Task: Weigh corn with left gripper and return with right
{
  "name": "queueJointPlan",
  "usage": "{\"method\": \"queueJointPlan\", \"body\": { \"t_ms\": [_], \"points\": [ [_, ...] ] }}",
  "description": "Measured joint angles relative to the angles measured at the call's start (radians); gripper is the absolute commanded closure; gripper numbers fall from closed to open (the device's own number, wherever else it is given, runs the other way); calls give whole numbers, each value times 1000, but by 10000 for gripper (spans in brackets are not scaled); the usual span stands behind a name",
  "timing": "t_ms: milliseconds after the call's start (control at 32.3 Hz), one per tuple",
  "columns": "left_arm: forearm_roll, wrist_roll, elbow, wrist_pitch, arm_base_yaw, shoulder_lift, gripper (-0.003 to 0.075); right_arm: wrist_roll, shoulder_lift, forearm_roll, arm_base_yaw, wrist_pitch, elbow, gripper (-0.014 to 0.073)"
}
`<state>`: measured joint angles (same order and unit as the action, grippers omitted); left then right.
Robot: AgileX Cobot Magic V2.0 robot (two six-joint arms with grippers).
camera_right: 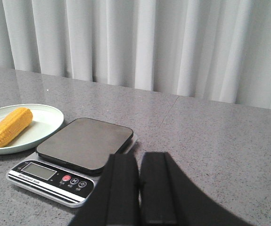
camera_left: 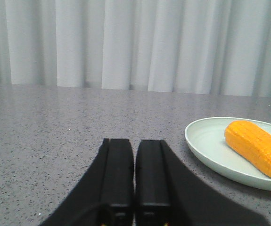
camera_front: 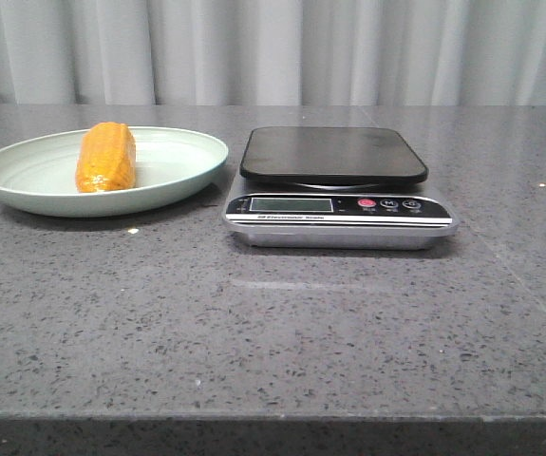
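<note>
A: Where's the corn (camera_front: 106,158)?

B: Lying on its side in the pale green plate (camera_front: 182,180), left side of the grey speckled tabletop (camera_front: 273,332) in the front view. Sits near the plate's middle, long axis running front to back. Nothing touching it.

A: Scale?

B: Kitchen scale (camera_front: 339,204) just right of the plate, close to its rim; can't tell if they touch. Black weighing platform (camera_front: 333,154) is bare. Display (camera_front: 291,204) reads blank or too faint to tell. Red button (camera_front: 367,203) and two dark ones beside it on the front panel.

A: Left end effector (camera_left: 135,176)?

B: Fingers closed together, only a thin slit between them, holding nothing. Low over bare tabletop, plate and corn off to one side, apart from it.

A: Right end effector (camera_right: 139,188)?

B: Same: fingers nearly touching, narrow gap, nothing gripped. It is on the near side of the scale, corn and plate beyond that. Neither arm shows in the front view.

A: Background?

B: White pleated curtain (camera_front: 273,47) along the far edge of the tabletop.
</note>
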<state>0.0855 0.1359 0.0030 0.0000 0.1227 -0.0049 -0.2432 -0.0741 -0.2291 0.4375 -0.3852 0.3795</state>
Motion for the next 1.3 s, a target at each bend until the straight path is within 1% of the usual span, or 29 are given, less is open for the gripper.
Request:
{"method": "queueJointPlan", "body": {
  "t_ms": [682, 775, 930, 1085, 1178, 1302],
  "points": [
    [0, 0, 0, 0, 0, 0, 594, 0, 0, -2, 0, 4, -4, 421],
    [0, 0, 0, 0, 0, 0, 594, 0, 0, -2, -15, 4, -21, 421],
    [0, 0, 0, 0, 0, 0, 594, 11, 2, 11, -144, 25, -63, 421],
    [0, 0, 0, 0, 0, 0, 594, 56, 2, 100, -317, 134, -141, 421],
    [0, 0, 0, 0, 0, 0, 594, 65, 2, 120, -368, 213, -198, 421],
    [0, 0, 0, 0, 0, 0, 594, 68, 8, 131, -378, 293, -272, 421]
  ]
}}
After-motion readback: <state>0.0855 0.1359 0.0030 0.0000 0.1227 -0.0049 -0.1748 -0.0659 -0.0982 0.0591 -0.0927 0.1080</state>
